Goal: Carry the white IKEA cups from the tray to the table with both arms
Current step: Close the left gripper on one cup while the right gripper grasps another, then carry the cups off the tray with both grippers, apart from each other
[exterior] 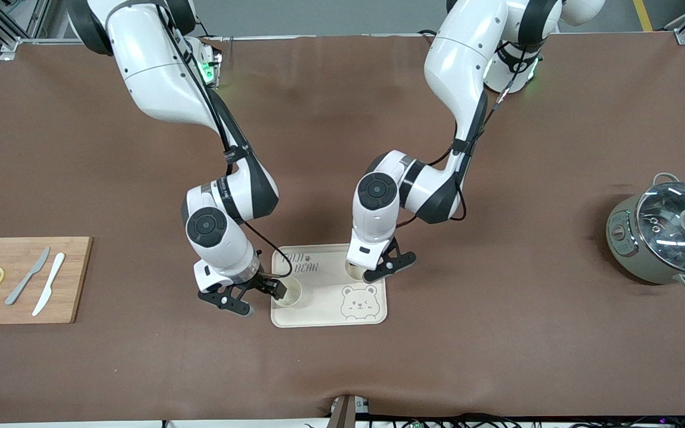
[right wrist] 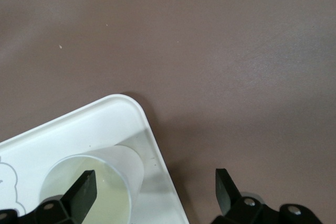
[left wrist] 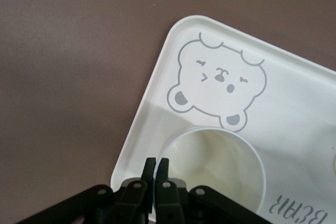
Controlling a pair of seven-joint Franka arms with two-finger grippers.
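Tray (exterior: 372, 318) holds two upright white cups (exterior: 290, 291) (exterior: 354, 271), both empty.

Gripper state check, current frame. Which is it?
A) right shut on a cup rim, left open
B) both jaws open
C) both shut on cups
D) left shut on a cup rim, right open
D: the left gripper pinches the wall of its white cup on the tray, while the right gripper has its jaws spread wide, one above its cup.
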